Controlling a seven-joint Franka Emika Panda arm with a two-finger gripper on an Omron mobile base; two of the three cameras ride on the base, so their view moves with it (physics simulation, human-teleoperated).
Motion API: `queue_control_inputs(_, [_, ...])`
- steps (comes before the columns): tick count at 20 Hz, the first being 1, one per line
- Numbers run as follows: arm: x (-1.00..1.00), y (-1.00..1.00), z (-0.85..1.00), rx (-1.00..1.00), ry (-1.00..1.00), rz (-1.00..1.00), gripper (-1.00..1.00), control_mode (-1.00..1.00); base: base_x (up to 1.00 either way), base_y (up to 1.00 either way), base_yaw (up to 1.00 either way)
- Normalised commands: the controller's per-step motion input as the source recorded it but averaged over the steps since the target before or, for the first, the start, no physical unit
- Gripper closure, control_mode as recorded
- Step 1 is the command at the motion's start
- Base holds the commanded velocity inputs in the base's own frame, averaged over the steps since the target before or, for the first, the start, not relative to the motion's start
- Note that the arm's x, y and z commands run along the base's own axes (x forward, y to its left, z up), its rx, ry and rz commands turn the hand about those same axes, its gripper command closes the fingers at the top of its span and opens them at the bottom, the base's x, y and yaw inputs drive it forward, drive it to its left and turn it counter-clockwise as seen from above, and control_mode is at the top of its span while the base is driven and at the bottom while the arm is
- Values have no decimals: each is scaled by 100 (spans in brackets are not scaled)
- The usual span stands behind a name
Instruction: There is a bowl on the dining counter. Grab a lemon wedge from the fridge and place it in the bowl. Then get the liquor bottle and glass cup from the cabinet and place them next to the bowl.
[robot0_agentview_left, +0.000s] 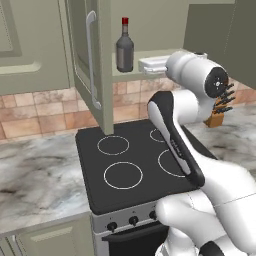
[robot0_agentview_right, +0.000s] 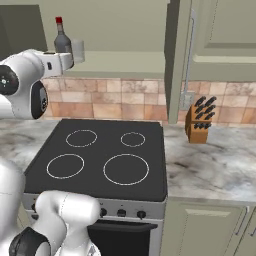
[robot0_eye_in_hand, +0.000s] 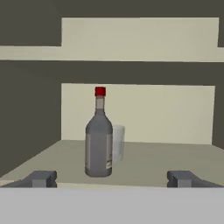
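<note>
The gripper (robot0_eye_in_hand: 111, 178), jaws spread wide, faces the open cabinet (robot0_agentview_left: 92, 65); the bottle (robot0_eye_in_hand: 99, 135) stands ahead, slightly left of centre, cup (robot0_eye_in_hand: 118, 143) just behind it; judged next: advance, straddle, close.

The liquor bottle (robot0_eye_in_hand: 99, 144) is dark grey glass with a slight sheen, a red cap and a pale paper-looking label. The glass cup (robot0_eye_in_hand: 118, 142) behind it is clear and colourless. The cabinet (robot0_agentview_left: 92, 60) doors look matt sage-green with a shiny silver handle (robot0_agentview_left: 91, 57). The tabletop (robot0_agentview_left: 35, 175) is veined marble, the stove top (robot0_agentview_left: 132, 162) smooth black, the knife block (robot0_agentview_right: 198, 122) wood.
</note>
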Motion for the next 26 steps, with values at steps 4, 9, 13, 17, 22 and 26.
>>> queue_control_inputs(4, [72,32,11,0,0,0,-100,-100,0,0,0])
queue_control_inputs(9, [59,20,16,4,1,0,-100,-100,0,0,0])
queue_control_inputs(13, [43,0,25,14,10,0,-100,-100,0,0,0])
queue_control_inputs(17, [44,2,36,12,8,0,-100,-100,0,0,0])
queue_control_inputs(22, [16,5,8,1,1,0,-100,-100,0,0,0])
queue_control_inputs(26, [15,7,4,-3,0,0,-100,-100,0,0,0])
